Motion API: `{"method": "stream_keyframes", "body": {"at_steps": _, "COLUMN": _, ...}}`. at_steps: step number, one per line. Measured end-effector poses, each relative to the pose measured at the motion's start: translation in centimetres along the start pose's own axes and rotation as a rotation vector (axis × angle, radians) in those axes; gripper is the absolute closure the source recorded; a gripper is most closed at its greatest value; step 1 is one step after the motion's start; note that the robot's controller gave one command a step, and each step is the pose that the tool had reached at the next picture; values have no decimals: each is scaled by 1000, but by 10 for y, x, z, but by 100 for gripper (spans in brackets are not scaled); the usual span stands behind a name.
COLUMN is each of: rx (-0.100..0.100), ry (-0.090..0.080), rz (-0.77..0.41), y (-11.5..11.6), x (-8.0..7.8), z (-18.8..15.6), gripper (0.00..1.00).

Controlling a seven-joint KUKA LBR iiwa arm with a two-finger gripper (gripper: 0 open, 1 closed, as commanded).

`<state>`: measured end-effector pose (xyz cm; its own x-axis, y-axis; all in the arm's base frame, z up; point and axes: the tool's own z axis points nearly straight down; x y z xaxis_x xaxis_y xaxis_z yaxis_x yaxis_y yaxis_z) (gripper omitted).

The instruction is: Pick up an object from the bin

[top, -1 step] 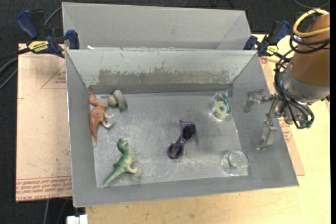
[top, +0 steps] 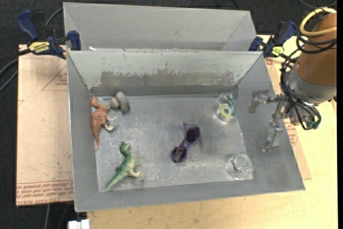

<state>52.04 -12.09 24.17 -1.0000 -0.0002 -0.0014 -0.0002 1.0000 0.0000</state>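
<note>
At the right side of the grey metal bin (top: pixel 161 78), the gripper (top: pixel 261 126) hangs above the sloping right wall, just inside the rim. Its two metal fingers (top: pixel 270 137) are spread apart, and bare bin wall shows between them. The arm's orange cover (top: pixel 317 56) and a bundle of dark cables (top: pixel 300 111) sit behind the gripper, outside the bin.

Contents of the bin floor:

- A clear round object (top: pixel 239 163), possibly a small cup or lid, lies in the front right corner. It is near the lower finger but apart from it.
- A small transparent item with green and yellow parts (top: pixel 226 110) lies in the rear right area, near the upper finger and not touching it. Its exact kind cannot be determined.
- A pair of purple sunglasses (top: pixel 185 143) lies near the middle of the floor, folded or angled, well apart from the gripper.
- A green toy dinosaur (top: pixel 126 166) lies on its side in the front left corner.
- An orange toy dinosaur (top: pixel 99 118) lies along the left wall.
- A grey-beige rounded piece (top: pixel 120 102) sits just beside the orange toy dinosaur's head, at the rear left.

All items lie singly and apart from one another, except the last two, which are close together.
</note>
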Motion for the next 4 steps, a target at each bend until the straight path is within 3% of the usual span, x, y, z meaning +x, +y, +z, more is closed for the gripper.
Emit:
{"method": "stream_keyframes", "body": {"at_steps": 1, "rx": -1, "ry": 1, "rz": -104, "y": 56, "x": 21, "z": 82, "gripper": 0}}
{"method": "stream_keyframes", "body": {"at_steps": 2, "rx": -1, "ry": -2, "rz": -380, "y": 67, "x": 7, "z": 116, "gripper": 0}}
{"method": "stream_keyframes", "body": {"at_steps": 3, "rx": -4, "ry": -3, "rz": -359, "y": 106, "x": 26, "z": 153, "gripper": 0}}
{"method": "stream_keyframes", "body": {"at_steps": 4, "rx": -2, "ry": -3, "rz": -458, "y": 123, "x": 18, "z": 162, "gripper": 0}}
